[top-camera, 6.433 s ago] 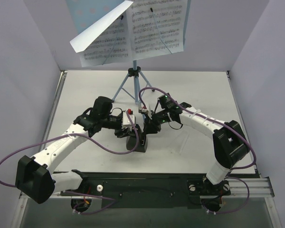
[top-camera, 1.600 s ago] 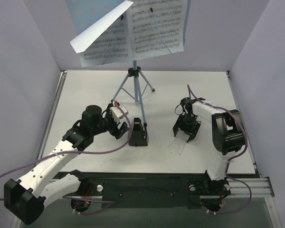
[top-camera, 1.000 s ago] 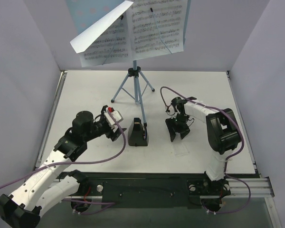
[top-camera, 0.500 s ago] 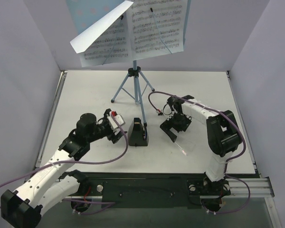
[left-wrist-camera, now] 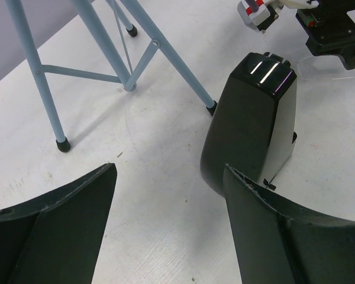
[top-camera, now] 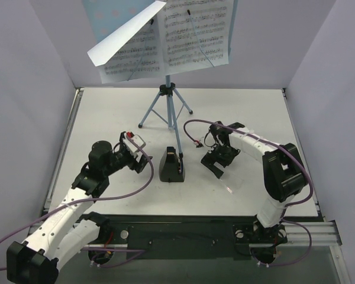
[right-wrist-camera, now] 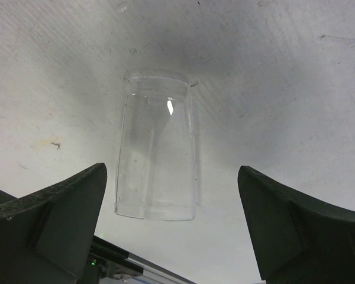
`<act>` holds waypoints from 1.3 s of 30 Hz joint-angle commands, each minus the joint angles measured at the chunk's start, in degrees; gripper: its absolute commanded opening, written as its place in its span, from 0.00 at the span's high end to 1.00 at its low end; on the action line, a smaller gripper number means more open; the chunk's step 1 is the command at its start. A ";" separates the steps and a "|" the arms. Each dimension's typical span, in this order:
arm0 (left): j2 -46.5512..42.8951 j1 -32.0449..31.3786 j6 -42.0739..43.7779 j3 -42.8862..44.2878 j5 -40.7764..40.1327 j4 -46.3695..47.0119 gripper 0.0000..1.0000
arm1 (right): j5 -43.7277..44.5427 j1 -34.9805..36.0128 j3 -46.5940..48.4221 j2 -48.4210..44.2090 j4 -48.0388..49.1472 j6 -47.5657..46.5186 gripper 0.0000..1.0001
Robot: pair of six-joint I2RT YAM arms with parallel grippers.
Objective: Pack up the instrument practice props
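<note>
The light-blue music stand stands on its tripod at the back of the table, and white sheet-music pages rest on it, the left page bent forward. In front of it the small dark metronome sits upright. My left gripper is open just left of the metronome, which sits beyond its right finger, not between the jaws. My right gripper hangs open to the metronome's right. Under the right gripper a clear plastic cover lies flat on the table, untouched.
The thin blue tripod legs spread close behind the metronome. Purple cables loop over both arms. White walls close in the table on the left, right and back. A black rail runs along the near edge.
The right gripper's jaws have widened and it has turned a lot beside the metronome. The left arm has drawn slightly back to the left. The metronome and stand have not moved.
</note>
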 commanded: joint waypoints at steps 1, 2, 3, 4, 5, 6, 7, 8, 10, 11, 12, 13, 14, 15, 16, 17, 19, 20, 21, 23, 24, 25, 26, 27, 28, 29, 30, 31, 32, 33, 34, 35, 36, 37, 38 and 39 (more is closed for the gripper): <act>-0.90 -0.09 -1.11 -0.40 0.82 4.94 0.16 | 0.03 0.82 -0.78 -1.35 -0.68 -3.80 0.14; -0.90 -0.35 -0.94 -0.32 0.91 4.77 0.16 | 0.03 1.27 -1.13 -1.44 -0.59 -4.06 0.15; -0.99 -0.79 -0.76 -0.49 0.83 5.03 0.16 | 0.72 1.97 -1.40 -1.52 -0.33 -4.50 0.15; -0.99 -0.97 -0.41 -0.40 0.83 5.29 0.16 | 1.08 2.15 -2.01 -1.35 0.11 -4.59 0.16; -0.91 -1.14 -0.24 -0.49 0.91 5.55 0.17 | 1.60 2.41 -2.28 -1.26 0.38 -5.03 0.16; -0.99 -1.23 0.20 -0.58 0.91 5.64 0.16 | 1.87 2.59 -2.63 -0.83 0.55 -5.21 0.18; -1.08 -1.41 0.46 -0.58 0.65 5.56 0.16 | 2.13 2.85 -2.72 -0.56 0.47 -5.47 0.19; -1.08 -1.50 0.90 -0.67 0.39 5.56 0.16 | 2.22 3.03 -2.81 -0.30 0.38 -5.47 0.20; -1.34 -2.11 1.43 -0.75 -0.31 5.21 0.16 | 2.05 3.55 -3.16 -0.03 0.03 -5.74 0.22; -1.52 -2.29 1.52 -0.67 -0.49 4.77 0.16 | 1.87 3.73 -3.25 0.06 -0.06 -5.74 0.23; -1.69 -2.55 1.96 -0.67 -0.32 4.51 0.16 | 1.61 3.99 -3.68 0.23 -0.41 -5.65 0.25; -1.87 -2.55 2.14 -0.84 -0.23 4.24 0.16 | 1.52 4.08 -4.03 0.23 -0.41 -5.56 0.25; -1.96 -2.81 2.14 -0.75 -0.23 4.15 0.16 | 1.35 4.17 -4.47 0.32 -0.41 -5.47 0.26; -2.05 -2.99 2.31 -0.75 -0.40 3.89 0.16 | 1.17 4.26 -4.82 0.32 -0.24 -5.47 0.27; -2.31 -3.51 2.49 -0.84 -1.01 3.80 0.16 | 1.08 4.26 -5.26 0.49 -0.24 -5.30 0.28; -2.40 -4.04 3.27 -0.93 -1.28 3.54 0.16 | 1.08 4.26 -5.62 0.76 -0.15 -5.30 0.29; -2.75 -5.80 5.11 -1.10 -1.55 2.84 0.16 | 1.25 4.17 -5.97 0.93 0.03 -5.47 0.30; -3.01 -6.15 6.00 -1.11 -1.55 2.48 0.16 | 1.34 4.26 -6.14 1.20 0.29 -5.65 0.31; -2.93 -6.68 6.18 -1.11 -1.63 2.48 0.16 | 1.60 4.17 -6.06 1.46 0.47 -5.56 0.32; -2.66 -6.95 6.27 -1.02 -1.20 2.48 0.16 | 2.04 4.26 -5.97 2.08 0.99 -5.21 0.33; -2.75 -6.95 6.01 -1.19 -0.93 2.57 0.16 | 2.22 4.26 -5.71 2.51 1.17 -5.04 0.34; -2.58 -6.95 5.83 -1.19 -0.76 2.83 0.16 | 2.22 4.17 -5.45 2.87 1.34 -4.60 0.34; -2.57 -6.95 5.57 -1.28 -0.76 3.35 0.16 | 2.22 4.26 -4.83 3.48 1.43 -4.33 0.35; -2.57 -6.86 5.48 -1.37 -0.67 3.71 0.16 | 2.22 4.26 -4.57 3.66 1.35 -4.07 0.36; -2.57 -6.86 5.48 -1.46 -0.49 3.71 0.16 | 2.22 4.17 -4.04 4.27 1.35 -3.98 0.36; -2.40 -6.86 5.56 -1.54 -0.58 3.71 0.16 | 2.22 4.17 -3.78 4.54 1.26 -3.81 0.37; -2.57 -6.86 5.57 -1.63 -0.67 3.71 0.16 | 2.31 4.17 -3.60 4.89 1.35 -3.72 0.38; -2.66 -6.86 5.65 -1.63 -0.67 3.71 0.16 | 2.40 4.17 -3.60 5.06 1.17 -3.72 0.39; -2.58 -6.86 5.74 -1.72 -0.75 3.71 0.16 | 2.57 4.17 -3.86 5.24 1.17 -3.72 0.43; -2.57 -6.86 5.74 -1.72 -0.67 3.71 0.16 | 2.66 4.26 -4.30 5.24 1.26 -3.63 0.46; -2.49 -6.86 5.83 -1.81 -0.58 3.71 0.16 | 2.49 4.17 -4.48 5.07 1.26 -3.63 0.54; -2.49 -6.95 5.83 -1.90 -0.49 3.80 0.16 | 2.31 4.26 -5.00 4.89 1.35 -3.45 0.57; -2.49 -6.95 5.92 -2.07 -0.40 3.89 0.16 | 2.22 4.26 -5.18 4.37 1.26 -3.02 0.67; -2.49 -6.95 5.92 -2.16 -0.32 3.80 0.16 | 2.31 4.26 -5.61 3.67 1.17 -2.75 0.77; -2.49 -6.95 5.92 -2.33 -0.06 3.80 0.16 | 2.66 4.17 -5.79 3.22 1.17 -2.66 0.81; -2.40 -6.95 5.92 -2.25 -0.05 3.80 0.16 | 2.84 4.08 -5.97 2.26 0.65 -2.84 0.90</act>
